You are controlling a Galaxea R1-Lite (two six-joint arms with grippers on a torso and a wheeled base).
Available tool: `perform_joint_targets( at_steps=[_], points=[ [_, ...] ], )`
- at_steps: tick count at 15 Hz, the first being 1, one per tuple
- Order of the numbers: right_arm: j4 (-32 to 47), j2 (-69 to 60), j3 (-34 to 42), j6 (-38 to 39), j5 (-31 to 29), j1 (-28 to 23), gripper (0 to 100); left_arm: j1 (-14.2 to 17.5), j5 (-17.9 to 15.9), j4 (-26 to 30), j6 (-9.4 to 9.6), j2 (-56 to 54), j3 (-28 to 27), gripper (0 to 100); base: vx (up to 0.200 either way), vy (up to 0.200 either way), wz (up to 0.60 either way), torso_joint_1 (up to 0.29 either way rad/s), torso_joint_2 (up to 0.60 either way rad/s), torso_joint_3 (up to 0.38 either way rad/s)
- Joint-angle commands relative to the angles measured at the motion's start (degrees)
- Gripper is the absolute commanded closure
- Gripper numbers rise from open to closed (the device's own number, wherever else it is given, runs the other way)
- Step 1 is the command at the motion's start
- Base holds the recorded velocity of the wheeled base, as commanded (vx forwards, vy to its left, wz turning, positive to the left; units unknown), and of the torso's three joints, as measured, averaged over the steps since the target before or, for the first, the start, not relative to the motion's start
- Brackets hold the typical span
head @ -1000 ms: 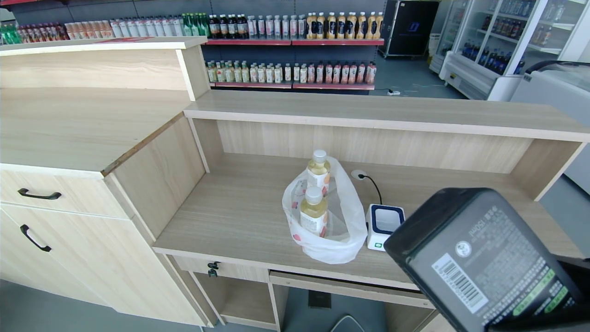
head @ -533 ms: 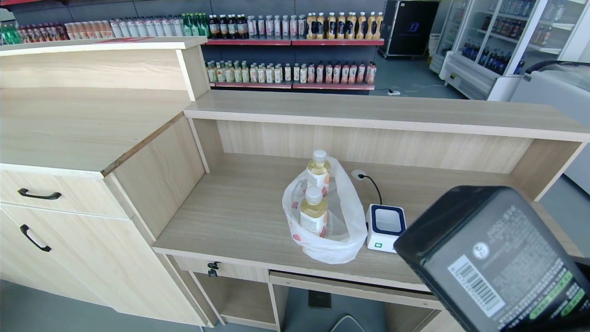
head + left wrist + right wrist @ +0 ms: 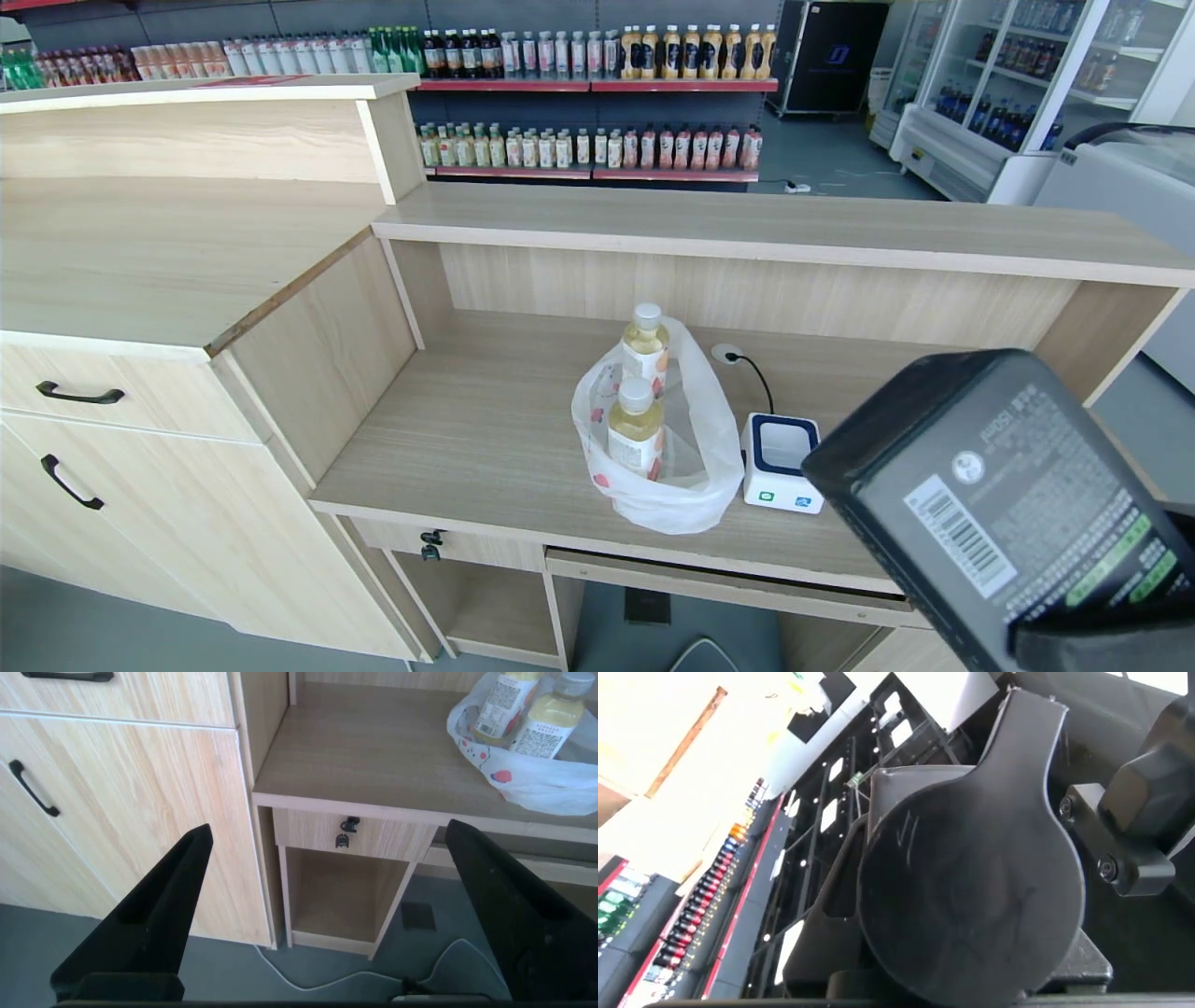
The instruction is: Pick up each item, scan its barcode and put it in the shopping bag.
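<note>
Black container, white barcode label facing up, clamped in right gripper; left gripper wide open, empty.

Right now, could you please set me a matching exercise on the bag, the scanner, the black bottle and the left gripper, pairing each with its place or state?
Things:
1. bag
2. scanner
3. black bottle
4. left gripper

Places or states:
A. open, empty
B. held up, barcode showing
C. on the desk, two bottles inside
D. on the desk beside the bag, cable attached

Pairs: 1-C, 2-D, 3-B, 4-A
</note>
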Motion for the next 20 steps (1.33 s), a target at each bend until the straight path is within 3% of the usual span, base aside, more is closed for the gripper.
perform_joint_targets(
  at_steps=[1, 2, 3, 4, 5, 6, 10, 12, 16, 18, 20],
  points=[
    [-0.3, -0.9, -1.6, 13.8, -3.1, -12.0, 100, 0.0, 0.0, 0.0, 0.00, 0.0, 0.0, 0, 0.000, 0.000, 0.00, 0.000, 0.00, 0.000],
    [0.2, -2.9, -0.7, 25.9, -8.8, -20.9, 100, 0.0, 0.0, 0.0, 0.00, 0.0, 0.0, 0, 0.000, 0.000, 0.00, 0.000, 0.00, 0.000],
    [0.6, -4.4, 0.8, 36.0, -13.8, -26.3, 100, 0.0, 0.0, 0.0, 0.00, 0.0, 0.0, 0, 0.000, 0.000, 0.00, 0.000, 0.00, 0.000],
    [3.1, -5.7, 3.2, 56.2, -25.2, -33.6, 100, 0.0, 0.0, 0.0, 0.00, 0.0, 0.0, 0, 0.000, 0.000, 0.00, 0.000, 0.00, 0.000],
    [7.1, -5.2, 3.7, 69.5, -31.9, -37.1, 100, 0.0, 0.0, 0.0, 0.00, 0.0, 0.0, 0, 0.000, 0.000, 0.00, 0.000, 0.00, 0.000],
    [11.1, -4.1, 3.6, 78.2, -33.3, -40.7, 100, 0.0, 0.0, 0.0, 0.00, 0.0, 0.0, 0, 0.000, 0.000, 0.00, 0.000, 0.00, 0.000],
    [11.8, -0.6, 3.3, 86.2, -28.7, -53.6, 100, 0.0, 0.0, 0.0, 0.00, 0.0, 0.0, 0, 0.000, 0.000, 0.00, 0.000, 0.00, 0.000],
    [11.8, 1.0, 3.2, 94.9, -27.8, -54.5, 100, 0.0, 0.0, 0.0, 0.00, 0.0, 0.0, 0, 0.000, 0.000, 0.00, 0.000, 0.00, 0.000],
    [11.4, 2.3, 1.8, 112.9, -28.3, -54.5, 100, 0.0, 0.0, 0.0, 0.00, 0.0, 0.0, 0, 0.000, 0.000, 0.60, -0.001, 0.00, 0.004],
    [11.5, 4.1, 0.6, 118.5, -28.0, -54.5, 100, 0.0, 0.0, 0.0, 0.00, 0.0, 0.0, 0, 0.000, 0.000, 0.00, 0.000, 0.00, 0.000],
    [11.7, 9.8, -2.6, 137.8, -23.6, -54.9, 100, 0.0, 0.0, 0.0, 0.00, 0.0, 0.0, 0, 0.000, 0.000, 0.00, 0.000, 0.00, 0.000]
  ],
)
